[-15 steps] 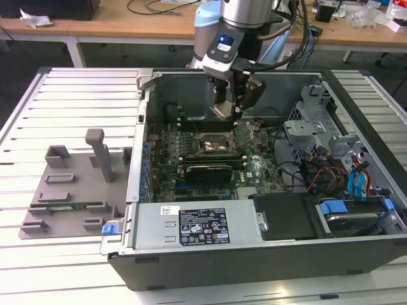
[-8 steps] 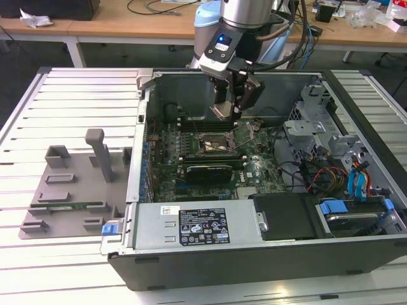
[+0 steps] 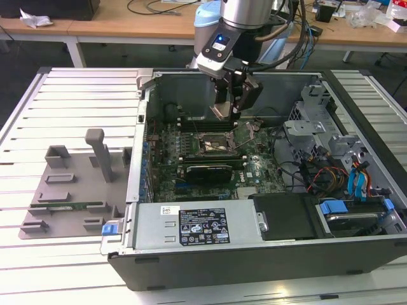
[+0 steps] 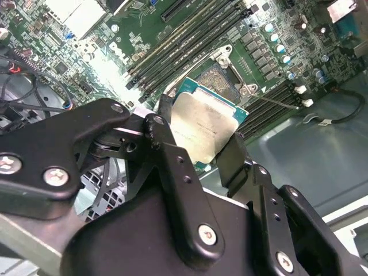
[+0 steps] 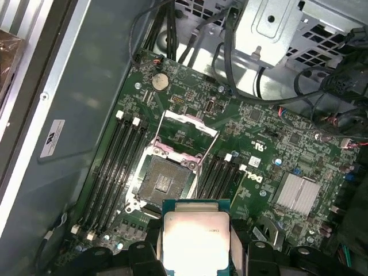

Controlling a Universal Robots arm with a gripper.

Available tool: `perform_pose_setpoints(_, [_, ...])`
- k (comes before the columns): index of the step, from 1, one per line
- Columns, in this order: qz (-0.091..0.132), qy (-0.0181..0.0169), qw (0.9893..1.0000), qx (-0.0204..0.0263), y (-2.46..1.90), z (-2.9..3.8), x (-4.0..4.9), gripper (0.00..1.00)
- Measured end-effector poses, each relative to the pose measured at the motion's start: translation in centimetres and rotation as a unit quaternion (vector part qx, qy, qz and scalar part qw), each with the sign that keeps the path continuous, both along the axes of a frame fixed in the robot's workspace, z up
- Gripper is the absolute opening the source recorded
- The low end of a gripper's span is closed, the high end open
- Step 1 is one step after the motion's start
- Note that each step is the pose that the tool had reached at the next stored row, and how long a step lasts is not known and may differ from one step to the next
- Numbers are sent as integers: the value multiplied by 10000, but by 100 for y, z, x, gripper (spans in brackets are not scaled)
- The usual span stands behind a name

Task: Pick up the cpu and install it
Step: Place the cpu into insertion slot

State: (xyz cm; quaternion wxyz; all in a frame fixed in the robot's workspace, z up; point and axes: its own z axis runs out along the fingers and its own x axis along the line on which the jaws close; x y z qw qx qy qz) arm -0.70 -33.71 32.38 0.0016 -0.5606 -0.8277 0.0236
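You hold one cpu [image 4: 210,119] clenched in your one gripper [image 4: 197,137]; the first wrist view lays bare one open socket [image 5: 164,181], the exterior view one grey tray [image 3: 70,190].

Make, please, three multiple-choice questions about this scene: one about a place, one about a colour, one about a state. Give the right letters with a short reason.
1. Where is the cpu?
A. on the floor
B. held in the gripper
C. in a person's hand

2. What colour is the motherboard?
A. blue
B. red
C. green

3. How is the cpu socket?
A. open and empty
B. closed over a chip
C. under a cooler

Answers:
1 B: in the second wrist view the black fingers clamp its edges above the board.
2 C: its surface is green in both wrist views.
3 A: its contact field lies bare, with no chip in it.
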Motion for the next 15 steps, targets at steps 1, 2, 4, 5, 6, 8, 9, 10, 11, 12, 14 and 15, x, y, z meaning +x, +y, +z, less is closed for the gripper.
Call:
perform_pose_setpoints(1, [-38,0,10000,0,0,-1,0,55])
perform_pose_setpoints(2, [-106,0,9999,0,0,-3,0,55])
perform_pose_setpoints(4, [-170,0,9999,0,0,-4,0,55])
perform_pose_setpoints(5, [-231,0,9997,0,0,-4,0,55])
perform_pose_setpoints(6, [-292,0,9996,0,0,-5,0,55])
perform_pose_setpoints(8, [-405,0,9992,0,0,-6,0,55])
perform_pose_setpoints(9, [-452,0,9990,0,0,-6,0,55])
perform_pose_setpoints(10, [-494,0,9988,0,0,-7,0,55])
perform_pose_setpoints(11, [-561,0,9984,1,0,-7,0,55])
perform_pose_setpoints(12, [-644,0,9979,0,0,-8,0,55])
perform_pose_setpoints(14, [-797,0,9968,0,0,-9,0,55])
perform_pose_setpoints(15, [-849,0,9964,0,0,-10,0,55])
